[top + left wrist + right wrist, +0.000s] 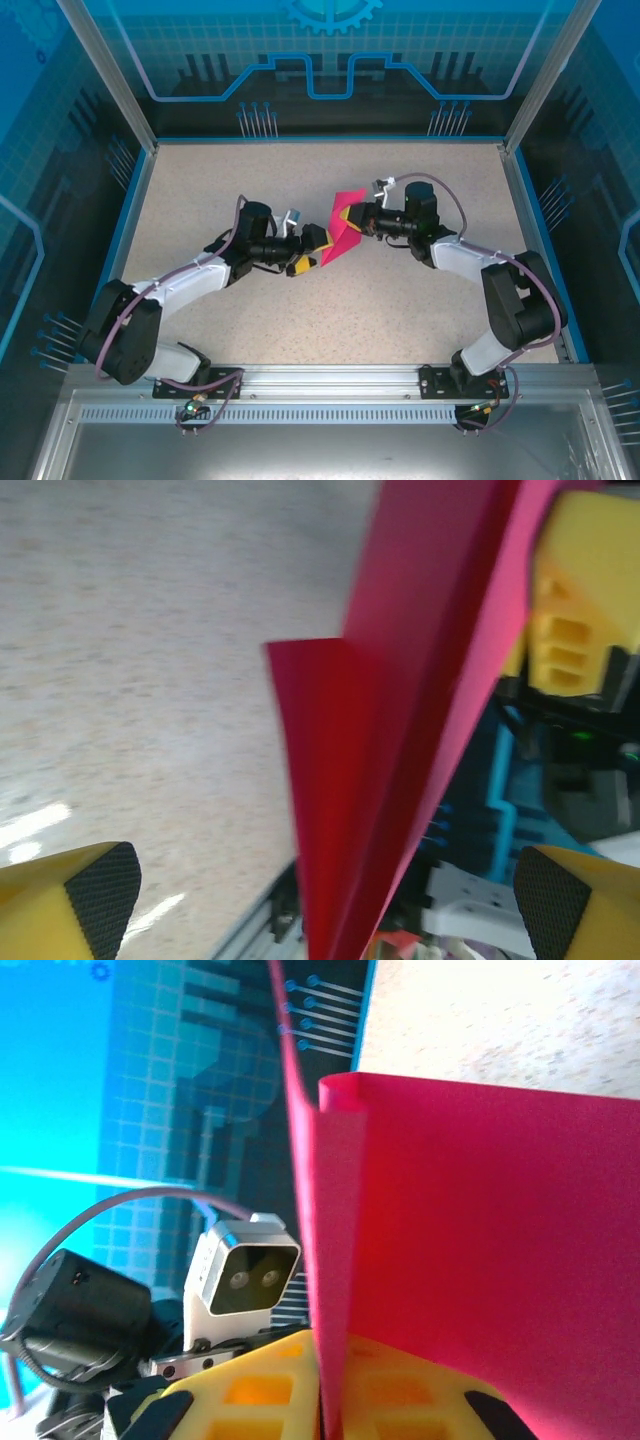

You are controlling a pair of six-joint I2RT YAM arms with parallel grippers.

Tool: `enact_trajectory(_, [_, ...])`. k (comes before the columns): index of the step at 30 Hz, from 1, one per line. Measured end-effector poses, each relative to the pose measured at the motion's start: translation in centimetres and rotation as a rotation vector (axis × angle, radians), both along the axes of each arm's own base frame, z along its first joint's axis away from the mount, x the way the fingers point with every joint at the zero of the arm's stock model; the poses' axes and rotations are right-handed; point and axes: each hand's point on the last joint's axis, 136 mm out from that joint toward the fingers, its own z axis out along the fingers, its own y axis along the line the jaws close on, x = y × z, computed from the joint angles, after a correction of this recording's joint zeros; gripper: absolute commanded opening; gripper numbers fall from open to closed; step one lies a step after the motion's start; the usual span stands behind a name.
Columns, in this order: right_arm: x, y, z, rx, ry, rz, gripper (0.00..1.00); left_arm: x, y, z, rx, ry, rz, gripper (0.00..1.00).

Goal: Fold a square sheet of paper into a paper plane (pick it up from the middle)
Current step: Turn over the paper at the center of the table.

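The magenta-pink paper (345, 226), folded and creased, is held upright above the middle of the table. My right gripper (357, 215) is shut on its right side; in the right wrist view the yellow fingers (250, 1390) press together on the paper's folded edge (335, 1260). My left gripper (306, 252) is open at the paper's lower left end. In the left wrist view the paper (400, 730) hangs between the wide-apart pads (100, 890) and touches neither. The right gripper's yellow finger (580, 590) shows behind the sheet.
The speckled beige tabletop (250, 180) is ringed by a blue rim and glass walls (330, 60). A metal rail (330, 380) carrying the arm bases runs along the near edge. The left arm's wrist camera (245, 1280) sits close behind the paper.
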Motion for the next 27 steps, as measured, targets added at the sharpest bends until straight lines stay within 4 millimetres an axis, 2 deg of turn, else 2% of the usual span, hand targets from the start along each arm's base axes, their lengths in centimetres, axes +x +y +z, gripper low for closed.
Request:
enact_trajectory(3, [-0.3, 0.3, 0.7, 0.038, 0.018, 0.023, 0.12, 0.5, -0.9, 1.3, -0.080, -0.015, -0.024, 0.99])
enact_trajectory(6, [-0.6, 0.5, 1.0, 0.063, 0.037, 0.044, 0.12, 0.8, -1.5, 2.1, -0.134, -0.020, -0.042, 0.92])
enact_trajectory(14, [-0.8, 0.9, 0.6, 0.089, 0.085, 0.078, 0.13, 1.1, -2.0, 4.2, -0.215, -0.060, -0.059, 0.51])
enact_trajectory(21, [-0.9, 1.1, 0.2, 0.091, 0.105, 0.099, 0.16, 1.2, -2.1, 4.4, -0.219, -0.086, -0.062, 0.21])
enact_trajectory(24, [-1.0, 1.1, 0.2, 0.090, 0.105, 0.107, 0.23, 1.2, -2.0, 4.2, -0.209, -0.086, -0.058, 0.12])
enact_trajectory(27, [-1.1, 1.0, -0.3, 0.074, 0.112, 0.108, 0.38, 1.3, -1.9, 3.5, -0.185, -0.077, -0.051, 0.10])
